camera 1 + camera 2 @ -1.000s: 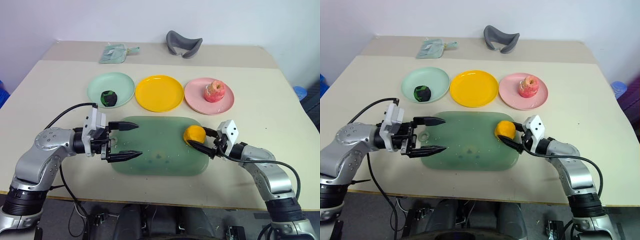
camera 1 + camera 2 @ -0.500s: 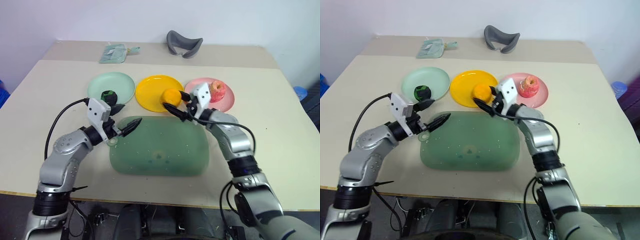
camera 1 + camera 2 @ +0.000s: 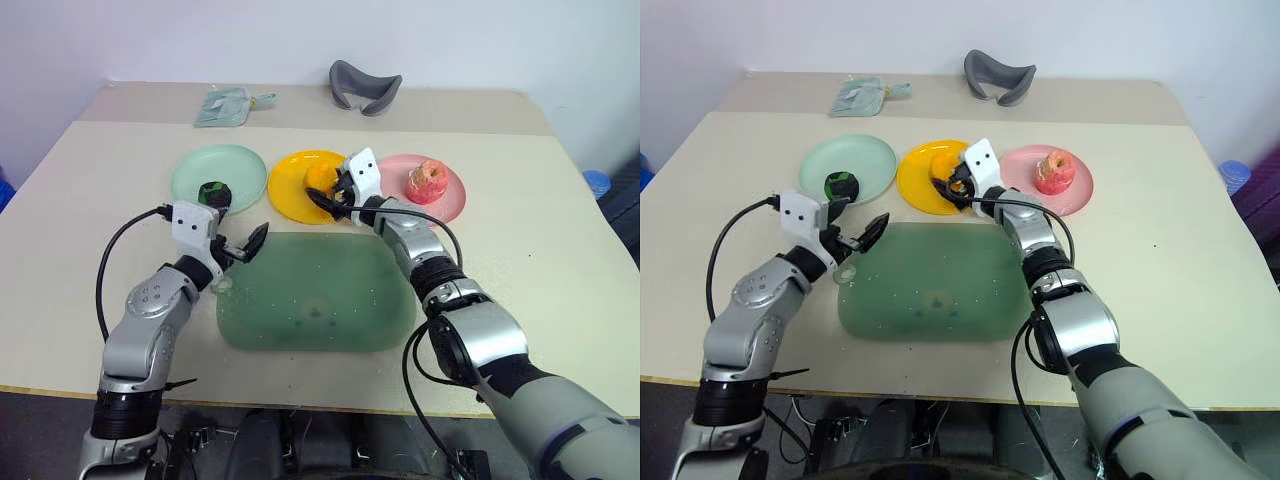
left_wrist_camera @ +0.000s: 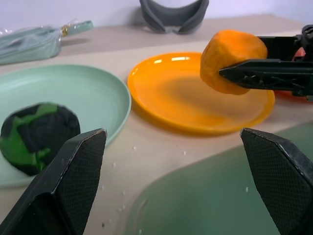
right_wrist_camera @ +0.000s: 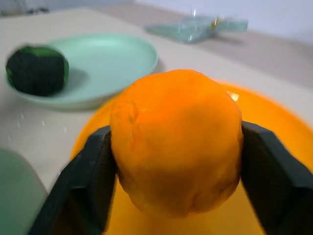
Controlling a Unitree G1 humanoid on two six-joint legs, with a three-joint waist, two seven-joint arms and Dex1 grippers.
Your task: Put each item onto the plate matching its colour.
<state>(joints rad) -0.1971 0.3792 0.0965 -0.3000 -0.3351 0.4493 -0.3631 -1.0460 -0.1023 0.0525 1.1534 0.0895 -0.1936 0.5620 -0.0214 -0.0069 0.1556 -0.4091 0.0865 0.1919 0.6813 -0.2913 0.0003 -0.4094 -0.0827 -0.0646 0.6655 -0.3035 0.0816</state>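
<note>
- right gripper (image 3: 325,191) over the yellow plate (image 3: 292,195), black fingers (image 5: 83,181) on both sides of the orange fruit (image 5: 176,142) and touching it — fruit between them, grasped, above the plate
- in the left wrist view the orange fruit (image 4: 234,61) sits off the yellow plate (image 4: 195,105) surface, one finger of the right gripper across its lower front
- left gripper (image 3: 240,245) released, holding nothing — fingers (image 4: 66,196) spread wide, near the back left corner of the green tray (image 3: 315,295), pointing toward the plates
- dark green-black piece (image 3: 213,192) lies on the mint green plate (image 3: 190,168), toward its front edge, close to the left gripper but apart from it
- pink-red apple (image 3: 427,181) sits on the pink plate (image 3: 448,200), roughly centre
- three plates in a row across the table (image 3: 540,230): mint on the left, yellow in the middle, pink on the right; yellow and pink nearly touching, right gripper's wrist crosses the gap
- green tray just in front of the plates
- grey curved band (image 3: 364,87) at the far edge of the table, well behind the yellow plate
- clear packet (image 3: 229,105) with greenish contents at the far left, behind the mint plate
</note>
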